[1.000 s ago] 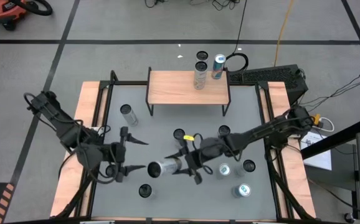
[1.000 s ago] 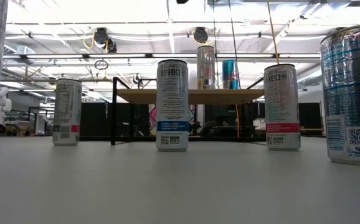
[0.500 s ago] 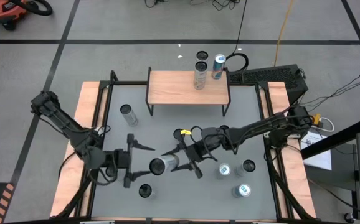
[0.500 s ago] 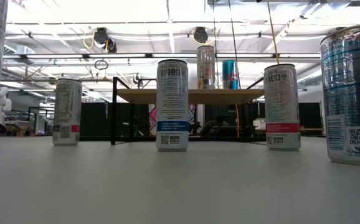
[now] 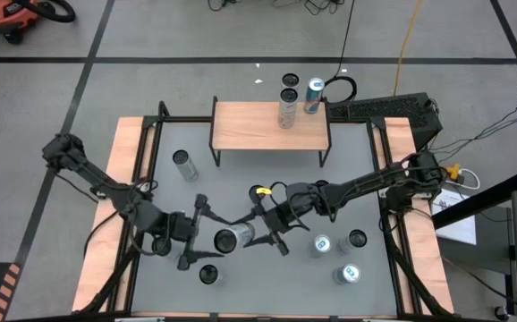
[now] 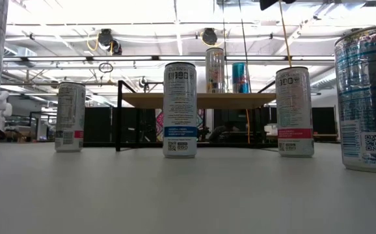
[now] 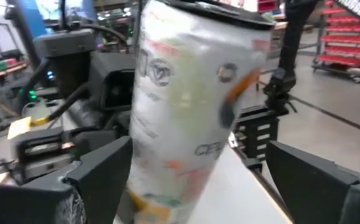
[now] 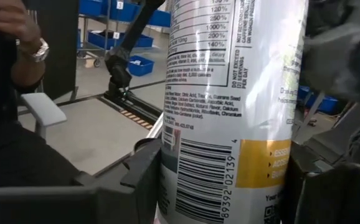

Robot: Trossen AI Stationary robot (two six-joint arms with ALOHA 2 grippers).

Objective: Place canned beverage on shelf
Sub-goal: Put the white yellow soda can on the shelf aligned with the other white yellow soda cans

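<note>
High view: my right gripper (image 5: 268,229) is near the table (image 5: 366,201) middle, pinching a can (image 5: 232,238) that lies tipped over sideways in the air, its top facing my left arm. My left gripper (image 5: 203,236) is just beside that end, fingers spread wide, one either side of the can top but not closed on it. Looks like a handover, mid-step. The shelf (image 5: 267,125) sits at the far edge, well apart from both arms; it already carries three cans. Loose cans are scattered round the table, e.g. one nr the shelf's left leg (image 5: 183,164).

Low view: neither gripper shows here, only a dark bit of arm at the top edge. Several upright cans on the table, the centre one (image 6: 179,109) in front of the shelf (image 6: 194,99). The shelf top has free room on its left part.

Left wrist view: the held can (image 7: 192,106) fills the space betw my two fingers (image 7: 99,168), which stand apart from it, gaps on both sides as far as I can tell.

Right wrist view: the can (image 8: 230,106) sits tight betw my fingers (image 8: 144,171), label close up. A person's arm w/ a watch shows in the room behind.

My read: transfer not yet done. Next I need to close the left on the can firmly before the right lets go, then turn the can upright and carry it to the free part of the shelf, clear of the cans already there.
</note>
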